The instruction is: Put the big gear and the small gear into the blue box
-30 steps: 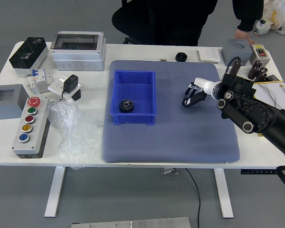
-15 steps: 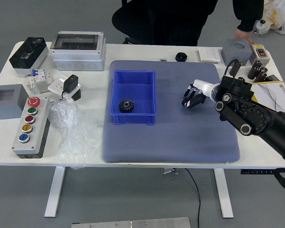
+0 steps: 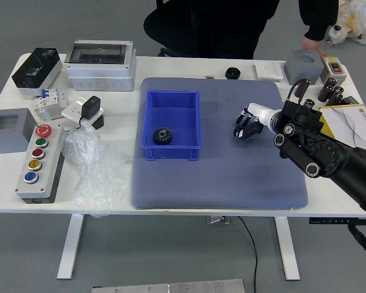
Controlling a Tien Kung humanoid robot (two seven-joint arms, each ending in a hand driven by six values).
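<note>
The blue box [image 3: 191, 117] stands on the grey-blue mat, left of its middle. A black toothed gear [image 3: 162, 136] lies inside, near the box's front-left corner; whether it is the big or the small one I cannot tell. My right hand [image 3: 249, 125] is low over the mat, a short way right of the box, its black and white parts bunched together. Whatever may be beneath it is hidden, and no second gear can be made out. My left arm is out of view.
A button panel [image 3: 41, 162], plastic wrap [image 3: 94, 171] and a grey block [image 3: 11, 130] are at the left. White-grey cases [image 3: 101, 76] stand behind. A black round part [image 3: 232, 73] lies by the mat's back edge. A person's hand [image 3: 314, 46] rests near the grey box [image 3: 304, 66].
My right forearm and wrist have shifted a little left and toward the near edge. The hand has changed its pose slightly over nearly the same spot. Box and visible gear have stayed put.
</note>
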